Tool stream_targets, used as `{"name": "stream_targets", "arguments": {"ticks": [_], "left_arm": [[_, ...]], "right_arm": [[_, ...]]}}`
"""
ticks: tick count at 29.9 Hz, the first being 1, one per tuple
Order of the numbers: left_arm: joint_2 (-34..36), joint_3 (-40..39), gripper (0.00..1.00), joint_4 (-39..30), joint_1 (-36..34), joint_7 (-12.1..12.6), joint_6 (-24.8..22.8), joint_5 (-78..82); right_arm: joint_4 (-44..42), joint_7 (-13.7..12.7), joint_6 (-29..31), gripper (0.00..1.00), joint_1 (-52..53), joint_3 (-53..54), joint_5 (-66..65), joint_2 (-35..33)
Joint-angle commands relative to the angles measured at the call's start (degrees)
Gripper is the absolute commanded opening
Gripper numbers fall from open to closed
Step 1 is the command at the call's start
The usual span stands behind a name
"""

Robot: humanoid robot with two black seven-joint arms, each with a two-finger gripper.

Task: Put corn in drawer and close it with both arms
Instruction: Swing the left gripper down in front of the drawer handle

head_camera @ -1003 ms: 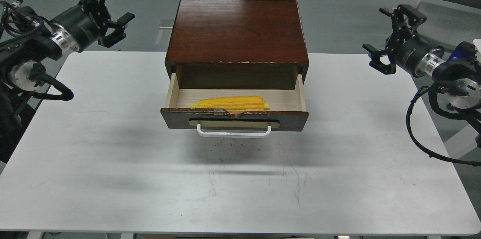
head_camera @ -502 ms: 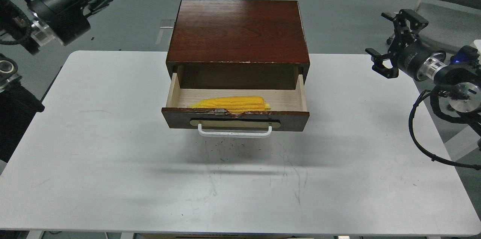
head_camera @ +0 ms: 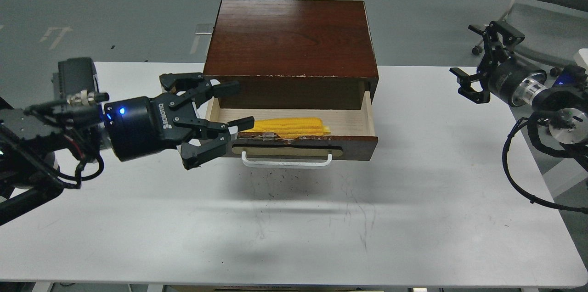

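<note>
On the white tabletop (head_camera: 138, 237), your left claw (head_camera: 232, 106) has swung across, spread, to the open drawer (head_camera: 294, 145) holding the corn (head_camera: 287, 125); right claw (head_camera: 477, 64) stays spread, far off.

Even overhead light, sharp picture

Soft shadows fall on the table (head_camera: 138, 237) below the drawer (head_camera: 303, 147) — mild sheen on the cabinet top (head_camera: 289, 35), no blur.

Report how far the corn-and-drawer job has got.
Done: the corn lies inside the open drawer. In hand: the left gripper, open, is at the drawer's left front corner. Left: pushing the drawer shut; the right gripper, open, hangs far off to the right.
</note>
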Motion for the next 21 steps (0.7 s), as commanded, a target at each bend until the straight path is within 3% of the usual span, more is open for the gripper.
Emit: {"name": "stream_targets", "arguments": {"ticks": [1, 8, 21], "left_arm": [[0.3, 3.9, 0.0, 0.0, 5.8, 0.0, 4.3, 6.4], [-5.0, 7.3, 0.0, 0.3, 11.8, 0.0, 4.3, 6.4], [-11.5, 5.7, 0.0, 5.0, 10.9, 0.0, 4.3, 6.4]], "right_arm": [[-0.8, 0.0, 0.0, 1.0, -0.3, 0.0, -0.1, 0.0], [-1.5, 0.0, 0.0, 1.0, -0.3, -0.3, -0.2, 0.6], [-1.4, 0.0, 0.0, 1.0, -0.4, -0.6, -0.2, 0.3]]}}
